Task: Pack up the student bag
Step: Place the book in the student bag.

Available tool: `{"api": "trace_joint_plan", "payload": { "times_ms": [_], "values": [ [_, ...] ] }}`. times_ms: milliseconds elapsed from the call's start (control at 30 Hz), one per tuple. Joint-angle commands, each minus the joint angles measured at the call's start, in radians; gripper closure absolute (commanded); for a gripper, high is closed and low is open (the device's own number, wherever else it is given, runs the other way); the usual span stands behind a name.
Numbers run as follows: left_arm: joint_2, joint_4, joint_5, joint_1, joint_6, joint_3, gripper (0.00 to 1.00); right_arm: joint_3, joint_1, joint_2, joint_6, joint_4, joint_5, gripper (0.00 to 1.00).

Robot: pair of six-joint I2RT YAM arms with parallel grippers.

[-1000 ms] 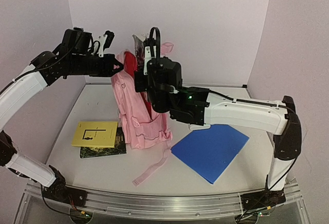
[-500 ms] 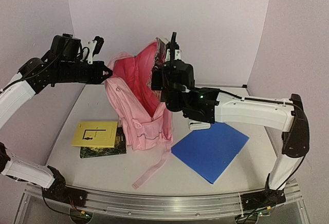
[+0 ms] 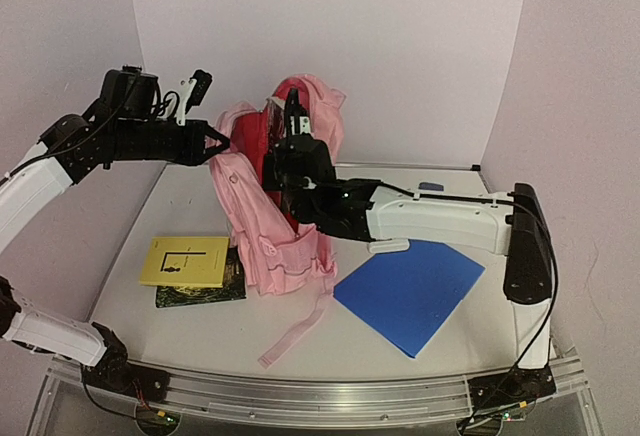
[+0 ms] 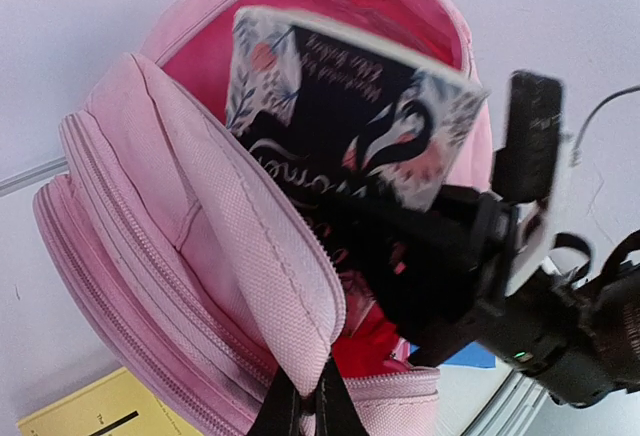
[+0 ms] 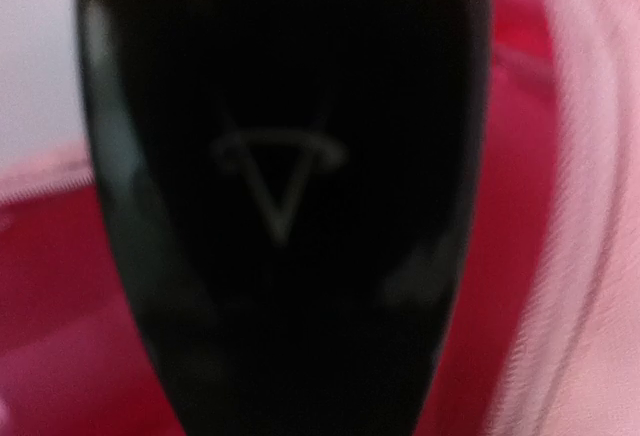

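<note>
The bag (image 3: 265, 226) stands mid-table, a little left of centre, its mouth gaping and its red lining (image 3: 250, 136) on show. A loose strap (image 3: 300, 331) trails toward the near edge. The left tool (image 3: 213, 143) comes in from the left, fingers pinched together on the bag's left rim. The left wrist view confirms it: the two black fingertips (image 4: 305, 401) meet on the pink edge just above the zip, holding that flap out. From the right, the long white arm reaches across the table (image 3: 180, 196), and the right tool (image 3: 293, 131) sits right at the opening, clamped on a book (image 4: 340, 126). It's a dark cover with white script, pale flowers and a swan-like bird, tilted, its lower part down inside the bag and its upper corner standing clear of the rim. The right wrist view gives little: a blurred black shape with a faint V mark fills it, with red lining behind and pink fabric (image 5: 590, 206) at the right. Out on the table, a yellow book (image 3: 185, 259) lies left of the bag, overlapping a dark book (image 3: 205, 293) beneath it. A blue sheet (image 3: 412, 291) lies flat to the bag's right, under the right arm.
</note>
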Motion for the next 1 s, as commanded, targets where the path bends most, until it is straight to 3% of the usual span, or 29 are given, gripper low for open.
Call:
{"api": "trace_joint_plan", "payload": {
  "times_ms": [0, 167, 267, 467, 733, 967],
  "values": [
    [0.007, -0.05, 0.034, -0.004, 0.008, 0.003, 1.0, 0.048, -0.009, 0.051, -0.035, 0.067, -0.009, 1.0],
    [0.022, -0.048, -0.004, -0.005, -0.017, 0.005, 1.0, 0.052, -0.012, 0.08, -0.026, 0.079, -0.047, 0.98],
    [0.033, -0.056, -0.065, -0.004, -0.05, 0.01, 1.0, 0.053, -0.011, 0.076, -0.027, 0.079, -0.056, 0.72],
    [0.03, -0.027, -0.113, 0.01, -0.092, -0.017, 1.0, 0.041, -0.011, 0.036, -0.051, 0.079, -0.075, 0.45],
    [0.06, 0.012, -0.069, 0.075, -0.125, -0.029, 1.0, -0.018, -0.01, -0.096, -0.044, 0.079, -0.149, 0.29],
    [0.052, 0.044, -0.029, 0.11, -0.148, -0.057, 1.0, 0.014, -0.01, -0.065, -0.075, 0.069, -0.192, 0.28]
  ]
}}
